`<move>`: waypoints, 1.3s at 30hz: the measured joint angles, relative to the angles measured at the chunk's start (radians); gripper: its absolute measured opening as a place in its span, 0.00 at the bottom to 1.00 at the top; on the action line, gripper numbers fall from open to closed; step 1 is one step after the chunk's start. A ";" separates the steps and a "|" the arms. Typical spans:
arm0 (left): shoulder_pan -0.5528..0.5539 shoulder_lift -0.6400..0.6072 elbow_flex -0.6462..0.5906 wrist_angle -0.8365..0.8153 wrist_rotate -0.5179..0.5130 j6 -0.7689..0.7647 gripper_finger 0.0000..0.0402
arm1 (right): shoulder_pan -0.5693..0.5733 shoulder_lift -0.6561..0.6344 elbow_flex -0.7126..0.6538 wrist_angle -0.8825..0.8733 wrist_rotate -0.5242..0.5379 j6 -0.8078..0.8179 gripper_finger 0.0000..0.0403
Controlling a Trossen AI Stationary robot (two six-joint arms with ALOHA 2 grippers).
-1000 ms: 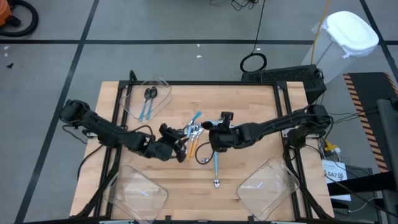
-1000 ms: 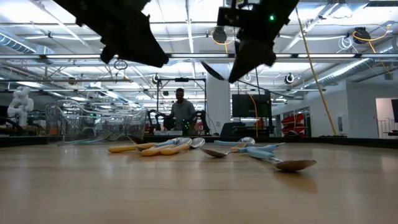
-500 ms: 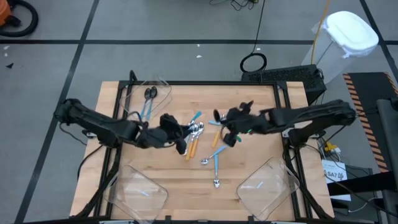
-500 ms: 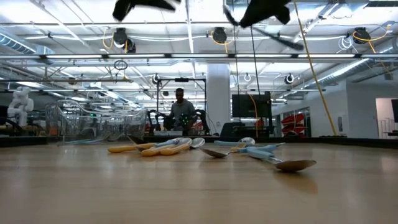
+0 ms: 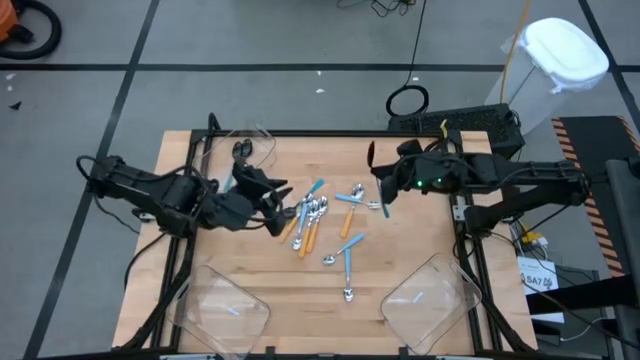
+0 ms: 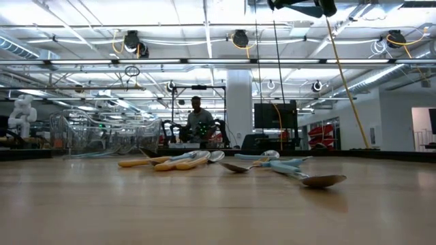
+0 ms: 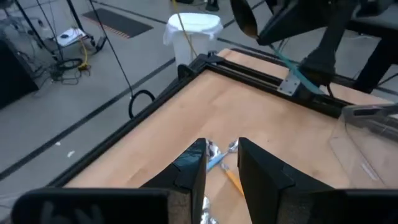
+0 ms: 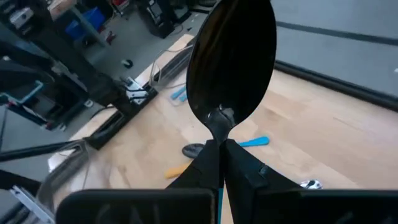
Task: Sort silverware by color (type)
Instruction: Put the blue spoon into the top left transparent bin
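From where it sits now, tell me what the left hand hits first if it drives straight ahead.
Likely the right hand or the spoon it holds, though depth is unclear.

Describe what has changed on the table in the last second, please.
The right hand rose from the pile and drew back toward its own side. It is shut on a metal spoon with a light-blue handle. The left hand, open and empty, drew back toward the left. The loose spoons and the two spoons in the far-left bin stayed.
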 joint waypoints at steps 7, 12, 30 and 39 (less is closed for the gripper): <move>-0.008 0.016 0.028 0.011 0.080 -0.218 0.23 | -0.041 -0.025 0.000 0.007 -0.137 -0.134 0.01; -0.019 0.069 0.027 0.060 0.156 -0.265 0.32 | -0.062 -0.054 0.001 -0.001 -0.218 -0.189 0.01; 0.061 0.256 0.027 0.397 0.208 -0.238 0.90 | -0.184 -0.027 0.001 0.104 -0.154 0.025 0.01; 0.147 0.264 0.027 0.546 0.275 -0.013 0.83 | -0.184 0.024 0.001 0.256 -0.098 0.103 0.01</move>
